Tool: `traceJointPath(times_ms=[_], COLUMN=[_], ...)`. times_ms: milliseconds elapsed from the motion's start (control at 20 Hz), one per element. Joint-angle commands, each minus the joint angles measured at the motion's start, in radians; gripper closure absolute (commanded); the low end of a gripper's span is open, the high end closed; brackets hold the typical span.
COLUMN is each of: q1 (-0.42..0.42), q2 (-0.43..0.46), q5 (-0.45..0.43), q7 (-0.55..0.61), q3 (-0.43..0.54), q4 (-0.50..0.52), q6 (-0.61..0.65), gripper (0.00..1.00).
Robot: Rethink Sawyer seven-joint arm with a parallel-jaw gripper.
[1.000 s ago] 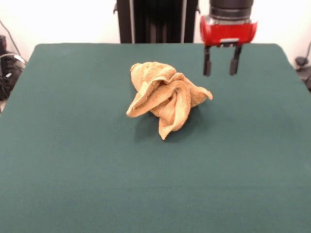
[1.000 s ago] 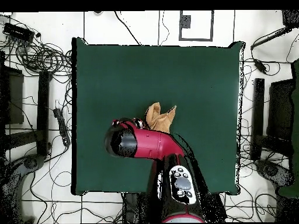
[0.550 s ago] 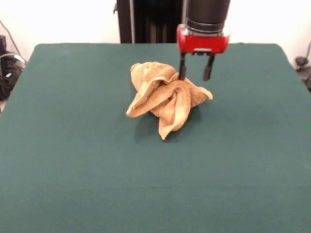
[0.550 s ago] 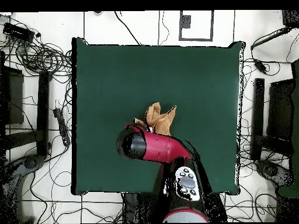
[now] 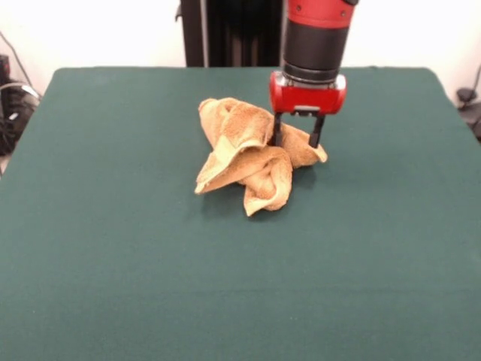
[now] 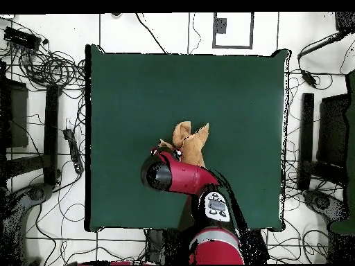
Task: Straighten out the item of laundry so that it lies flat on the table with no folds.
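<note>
Wide green table (image 5: 98, 286), nearly all of it bare. Above it, red and black arm (image 6: 182, 176) dropped from overhead, hiding part of the cloth in the overhead view. Near the table's middle, a little toward the pedestal side: the towel (image 5: 252, 154), bunched into a twisted heap, nothing flat about it. Long axis roughly diagonal in the front view, from a rounded lump at upper left down to a rolled tongue aimed at the camera, plus one flap stuck out to the right. At that right flap, the gripper (image 5: 296, 138), fingers parted, one black tip each side of a raised fold, tips low in the cloth, not yet pinched on it so far as could be told. Risks, as a judgement: closed here, likely to catch several layers at once and lift the whole knot instead of one edge; a pull along the twist likely to tighten it; tips pushed lower, liable to snag the table's felt; a shallow bite, liable to slip off the terry.
</note>
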Motion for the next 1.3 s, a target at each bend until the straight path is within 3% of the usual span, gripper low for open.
traceJointPath(times_ms=[50, 750, 1300], q1=[0.023, -0.005, 0.005], q2=[0.036, 0.03, 0.055], q5=[0.078, 0.081, 0.091], q7=[0.252, 0.254, 0.243], q3=[0.06, 0.086, 0.08], q4=[-0.023, 0.012, -0.022], q6=[-0.019, -0.042, -0.023], gripper=[0.0, 0.0, 0.0])
